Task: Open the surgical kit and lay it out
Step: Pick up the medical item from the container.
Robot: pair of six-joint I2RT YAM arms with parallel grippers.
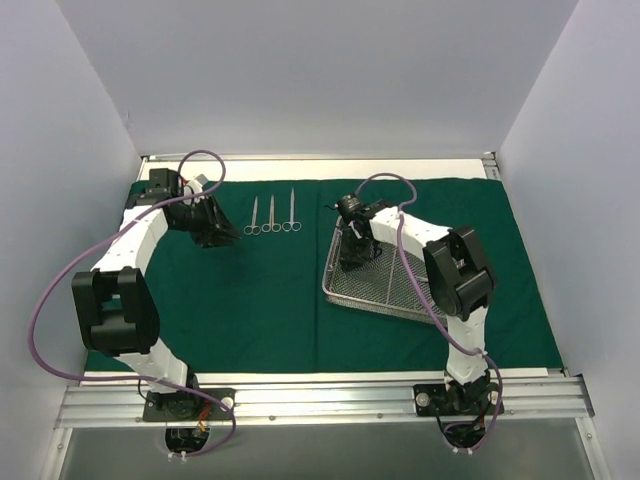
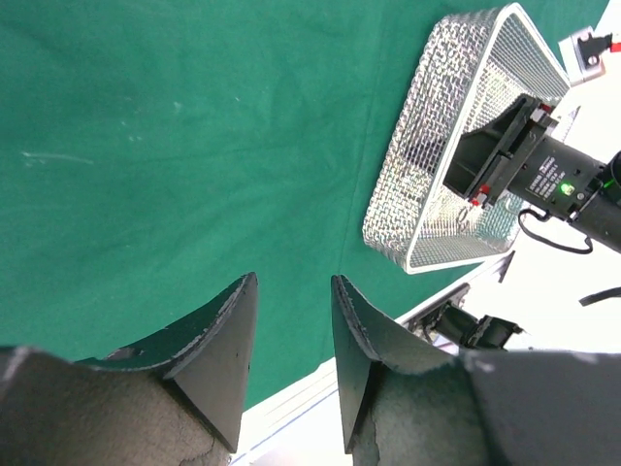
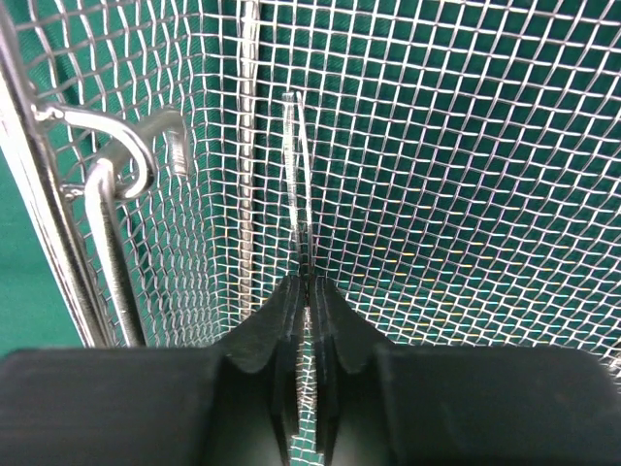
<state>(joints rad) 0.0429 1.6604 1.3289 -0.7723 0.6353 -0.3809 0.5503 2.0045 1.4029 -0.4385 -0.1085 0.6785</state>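
left arm (image 1: 135, 250) reaches forward, left hand (image 2: 291, 291) spread apart; right arm (image 1: 425, 236) bends down, right hand (image 3: 309, 283) pinched closed.

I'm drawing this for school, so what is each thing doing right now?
Green cloth: spread out flat.
Wire basket: sitting on the cloth.
Three scissors: closed, in a row on the cloth.
Left gripper: open, empty.
Right gripper: shut on a thin steel tool inside the basket.

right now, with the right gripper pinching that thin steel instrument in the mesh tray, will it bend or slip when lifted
Probably stiff: the steel instrument looks thin but straight. Likely slippery: polished metal, and the right gripper pinches only its narrow edge. It could pivot or snag the wire-mesh tray.
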